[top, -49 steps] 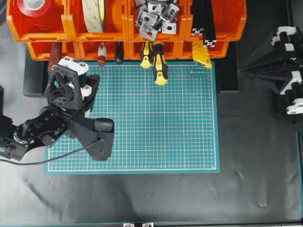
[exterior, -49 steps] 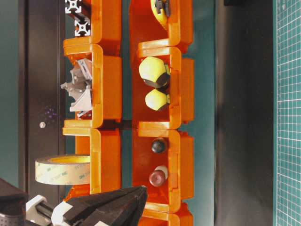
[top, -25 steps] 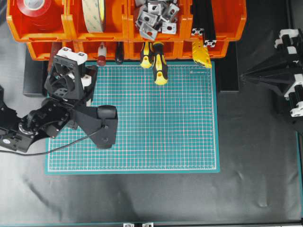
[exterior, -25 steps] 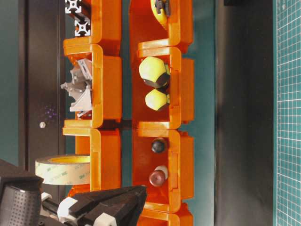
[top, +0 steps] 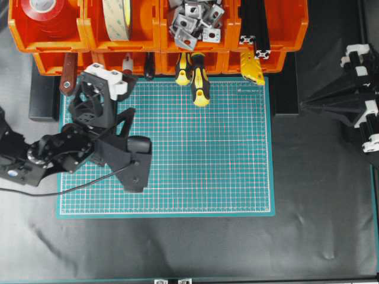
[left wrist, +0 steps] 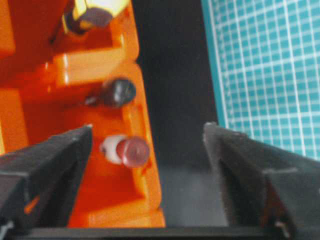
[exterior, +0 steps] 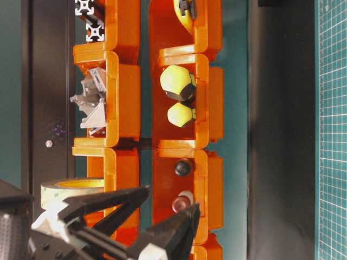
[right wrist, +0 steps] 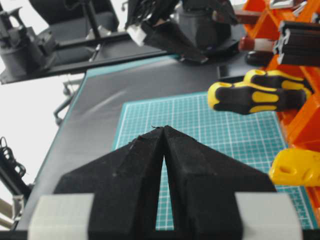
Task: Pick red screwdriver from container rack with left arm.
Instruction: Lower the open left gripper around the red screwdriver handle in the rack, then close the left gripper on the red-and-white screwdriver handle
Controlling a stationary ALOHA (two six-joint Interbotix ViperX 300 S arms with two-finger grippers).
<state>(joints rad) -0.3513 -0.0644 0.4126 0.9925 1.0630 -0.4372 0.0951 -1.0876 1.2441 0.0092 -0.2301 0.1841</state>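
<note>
The red screwdriver (left wrist: 132,151) stands in a lower bin of the orange container rack (left wrist: 145,200), its dark red end cap and white band facing my left wrist camera. My left gripper (left wrist: 149,127) is open just in front of that bin, and the cap lies between its spread fingers, nearer the left one, touching neither. In the table-level view the left gripper (exterior: 171,198) brackets the red screwdriver (exterior: 181,201) the same way. From overhead, the red screwdriver (top: 127,60) peeks out past the left wrist (top: 100,97). My right gripper (right wrist: 163,129) is shut and empty, far right.
Two yellow-and-black screwdrivers (top: 198,80) stick out of the rack (top: 272,35) over the green mat (top: 201,165). A black-handled tool (left wrist: 120,92) shares the red screwdriver's bin. A brown-red flat handle (top: 67,74) sits at the left. Upper bins hold tape rolls and metal brackets.
My left gripper went from shut to wide open and moved right and closer to the rack, in line with the red screwdriver. The right arm only shifted slightly.
</note>
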